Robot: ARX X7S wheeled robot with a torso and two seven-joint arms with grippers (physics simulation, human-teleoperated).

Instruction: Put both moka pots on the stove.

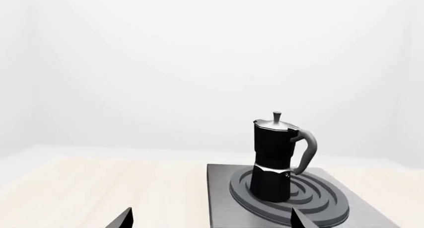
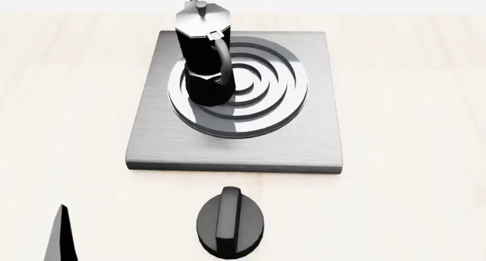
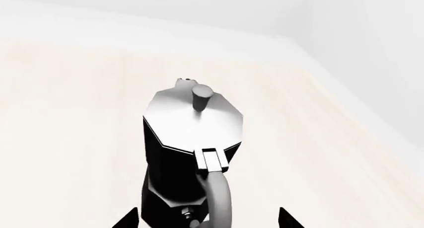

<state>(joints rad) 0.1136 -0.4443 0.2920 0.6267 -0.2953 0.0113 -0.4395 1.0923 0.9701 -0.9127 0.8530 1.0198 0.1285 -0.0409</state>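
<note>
Pots here look rigid and fairly heavy for their footprint: tall, faceted, narrow at the waist, so likely tippy if pushed high up. The black flanks look smooth and could slip; the curved handle or the waist seems the surest place to grip, with the lid knob too small to trust.

One pot (image 2: 204,53) already stands upright on the stove (image 2: 235,147), at about 10 o'clock on the burner (image 2: 262,110), handle turned toward the robot. The left wrist view shows the same pot (image 1: 275,158) on the rings, with the left gripper (image 1: 212,219) low and short of it; its two dark fingertips stand wide apart with nothing between them, so it reads as released.

The second pot (image 3: 192,153) appears only in the right wrist view, upright on the pale table (image 3: 59,138), lid and handle facing the camera. The right gripper (image 3: 208,219) shows a fingertip on either side of the pot's lower body, spread wide; I judge it unclenched and framing the pot, though contact is hidden at the frame edge.

A low round knob (image 2: 230,221) lies on the table at 6 o'clock from the stove, near its front edge. It could catch a pot carried in low from that side. The free room on the burner is from 3 to 6 o'clock, and the standing pot's handle juts toward it
</note>
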